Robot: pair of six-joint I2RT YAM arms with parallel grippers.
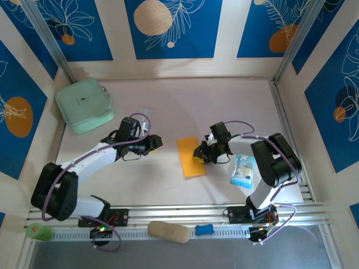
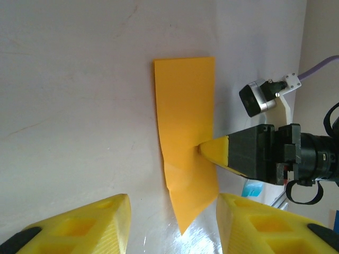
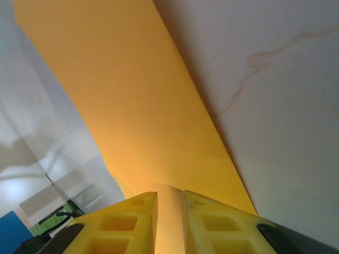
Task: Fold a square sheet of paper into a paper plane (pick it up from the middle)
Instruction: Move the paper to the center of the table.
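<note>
Right gripper: closest to the lens in the right wrist view; its 2 yellow fingers are drawn almost together, with a thin band of orange paper nipped between them.
Held thing: the square sheet of paper, gripped at 1 long edge, about midway along, on the side facing the right arm.
Sheet's place: lying on the table near its centre, between the 2 grippers, well apart from the mint-green pouch and near the blue-and-white packet.
Left gripper: jaws about half apart with nothing between them, near the sheet's other long side and not touching it.
Sheet's shape: narrower than square, a doubled strip by the look of it; a short crease crosses it near 1 end.
Long axis: seen from above, it runs from the far side toward the arm bases, leaning a little to the right as it comes nearer.
Pointing: in the left wrist view 1 end is cut square and the other slants to a tip lying toward the left fingers; which end that is from above I cannot tell.
Step in hand: judged to be raising the pinched edge to fold it over.
Doing it well: keep the pinch at mid-edge so both ends rise evenly; lift rather than drag; bring the left gripper down on the opposite side to pin it; line the edges up before pressing any crease, since thin paper buckles if pulled sideways.
</note>
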